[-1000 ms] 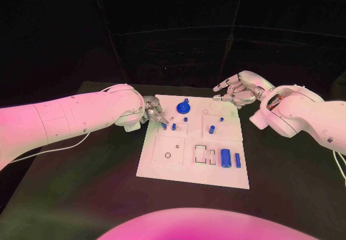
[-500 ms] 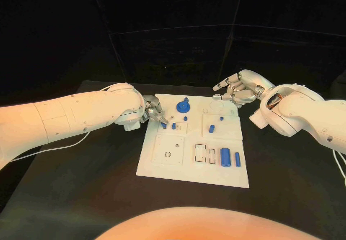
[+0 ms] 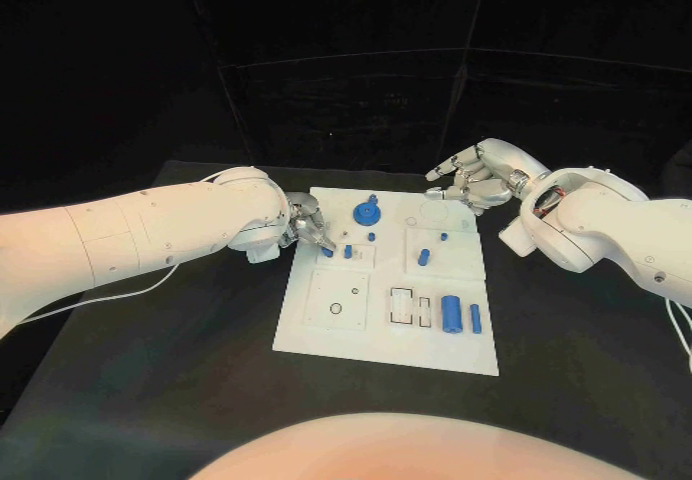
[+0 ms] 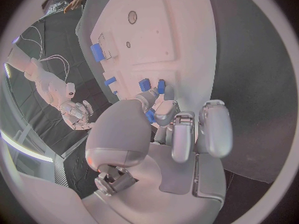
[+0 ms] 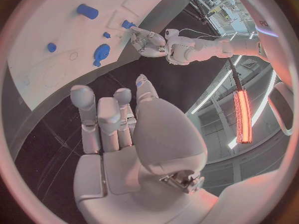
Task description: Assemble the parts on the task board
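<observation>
The left hand (image 3: 306, 226) pinched a small blue plastic peg (image 3: 329, 252) at the white task board's (image 3: 346, 330) ten o'clock corner, the right hand (image 3: 473, 180) hovering spread, farther off.

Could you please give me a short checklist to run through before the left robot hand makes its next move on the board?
1. Left robot hand at the task board's far left corner: ok.
2. Small blue part between its fingertips: ok.
3. Part aligned with its socket: cannot tell.
4. Right robot hand off the board, holding nothing: ok.
5. Large blue cylinder lying clear of the left robot hand: ok.
</observation>
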Controlling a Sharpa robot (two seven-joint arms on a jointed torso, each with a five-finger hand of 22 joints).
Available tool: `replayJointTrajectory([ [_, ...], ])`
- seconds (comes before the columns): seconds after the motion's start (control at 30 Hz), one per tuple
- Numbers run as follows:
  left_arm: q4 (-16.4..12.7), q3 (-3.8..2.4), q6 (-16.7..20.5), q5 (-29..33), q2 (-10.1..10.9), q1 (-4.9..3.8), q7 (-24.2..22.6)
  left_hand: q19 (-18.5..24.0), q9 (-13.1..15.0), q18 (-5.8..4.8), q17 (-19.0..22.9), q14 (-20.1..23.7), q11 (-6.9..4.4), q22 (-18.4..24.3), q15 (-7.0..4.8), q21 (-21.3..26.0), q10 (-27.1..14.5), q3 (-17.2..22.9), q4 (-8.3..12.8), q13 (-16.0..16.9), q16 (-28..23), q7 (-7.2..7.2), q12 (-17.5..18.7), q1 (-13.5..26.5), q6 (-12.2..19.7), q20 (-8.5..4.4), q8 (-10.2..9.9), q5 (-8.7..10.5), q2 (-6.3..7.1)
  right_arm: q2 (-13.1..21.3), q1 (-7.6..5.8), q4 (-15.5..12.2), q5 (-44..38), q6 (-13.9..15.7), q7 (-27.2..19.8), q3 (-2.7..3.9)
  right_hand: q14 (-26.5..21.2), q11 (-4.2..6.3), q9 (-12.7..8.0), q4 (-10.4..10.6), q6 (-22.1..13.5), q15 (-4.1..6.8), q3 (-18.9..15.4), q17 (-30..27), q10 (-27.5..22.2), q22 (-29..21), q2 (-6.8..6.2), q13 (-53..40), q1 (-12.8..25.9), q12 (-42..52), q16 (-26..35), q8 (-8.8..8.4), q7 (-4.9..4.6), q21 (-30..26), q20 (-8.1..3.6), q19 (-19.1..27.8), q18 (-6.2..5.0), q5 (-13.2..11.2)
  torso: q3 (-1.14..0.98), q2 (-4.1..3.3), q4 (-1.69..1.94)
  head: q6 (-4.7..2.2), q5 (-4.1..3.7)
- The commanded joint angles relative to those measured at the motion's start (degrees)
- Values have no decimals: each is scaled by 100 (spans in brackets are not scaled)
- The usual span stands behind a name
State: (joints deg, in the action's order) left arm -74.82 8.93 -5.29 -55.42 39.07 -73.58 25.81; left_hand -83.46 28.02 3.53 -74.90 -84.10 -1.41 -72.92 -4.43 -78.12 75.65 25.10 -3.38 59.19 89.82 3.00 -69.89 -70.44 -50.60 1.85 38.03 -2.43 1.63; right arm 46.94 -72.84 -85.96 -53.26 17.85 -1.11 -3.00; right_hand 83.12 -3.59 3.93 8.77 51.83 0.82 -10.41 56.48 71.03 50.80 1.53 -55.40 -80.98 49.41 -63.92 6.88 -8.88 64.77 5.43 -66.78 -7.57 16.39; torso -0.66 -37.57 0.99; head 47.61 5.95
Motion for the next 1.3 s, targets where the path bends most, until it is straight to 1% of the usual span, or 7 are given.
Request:
replayJointTrajectory([
  [0.03,-17,5,-117,-22,1,4,37,-1,3,32,-1510,-590,-16,-7,-39,21,14,485,450,-7,18,-41,23,-37,13,-46,19,-32,-2,-4,-11,-4,16,-29,-43,3,23,0,8,29,-43,-3,-7,5,-34,-7,40,3,-23,8,14,24,6,-17,9,28,-51,25,-1,0,-5,-3,4],
  [0.47,26,6,-80,-22,-50,4,25,-3,28,32,-1510,-590,-25,-8,-45,25,58,485,387,38,18,-59,-13,119,-70,-52,96,-30,58,-20,-10,6,16,-28,-47,3,23,0,8,29,-43,-3,-7,5,-34,-7,40,3,-23,8,14,24,6,-17,9,28,-51,25,-3,-6,-7,14,11],
  [0.57,40,6,-92,-21,-67,4,26,-7,50,31,-1510,-590,-39,-15,-56,21,73,384,315,44,18,-81,-24,284,-134,-59,153,-31,157,-20,-10,7,16,-29,-47,3,23,0,8,29,-43,-3,-7,5,-34,-7,40,3,-23,8,14,24,6,-17,9,28,-51,25,-3,-3,-11,20,7],
  [0.67,64,6,-101,-21,-86,3,48,-16,70,28,-1510,-590,-50,-34,-67,10,85,138,213,46,18,-96,-35,532,-218,-68,210,-30,348,-18,-10,7,16,-30,-45,3,23,0,8,29,-43,-3,-7,5,-34,-7,40,3,-23,8,14,24,6,-17,9,28,-51,25,-5,-3,-7,25,-1],
  [0.8,90,6,-98,-21,-112,3,78,-25,78,24,-1510,-590,-68,-53,-82,-1,106,-95,126,71,18,-117,-59,701,-276,-80,246,-30,434,-18,-10,8,16,-30,-45,3,23,0,8,29,-43,-3,-7,5,-34,-7,40,3,-23,8,14,24,6,-17,9,28,-51,25,-6,-2,-6,28,-2],
  [1.17,159,6,-7,-21,-148,2,150,-38,81,20,-1510,-590,-101,-75,-114,-11,133,-435,24,110,18,-150,-92,797,-322,-110,287,-29,391,-18,-10,8,16,-21,-39,3,21,0,8,31,-44,-2,-13,-6,-42,-17,41,15,-31,0,30,29,6,-26,9,31,-53,23,-5,-1,-4,23,-14],
  [1.3,198,6,83,-21,-159,2,140,-32,81,22,-1510,-590,-93,-59,-112,6,119,-655,-100,84,18,-140,-76,945,-319,-114,298,-30,387,-17,-11,8,16,-17,-36,3,21,0,8,31,-44,-2,-13,-6,-42,-17,41,15,-31,0,30,29,6,-26,9,31,-53,23,-4,-1,-4,23,-17],
])
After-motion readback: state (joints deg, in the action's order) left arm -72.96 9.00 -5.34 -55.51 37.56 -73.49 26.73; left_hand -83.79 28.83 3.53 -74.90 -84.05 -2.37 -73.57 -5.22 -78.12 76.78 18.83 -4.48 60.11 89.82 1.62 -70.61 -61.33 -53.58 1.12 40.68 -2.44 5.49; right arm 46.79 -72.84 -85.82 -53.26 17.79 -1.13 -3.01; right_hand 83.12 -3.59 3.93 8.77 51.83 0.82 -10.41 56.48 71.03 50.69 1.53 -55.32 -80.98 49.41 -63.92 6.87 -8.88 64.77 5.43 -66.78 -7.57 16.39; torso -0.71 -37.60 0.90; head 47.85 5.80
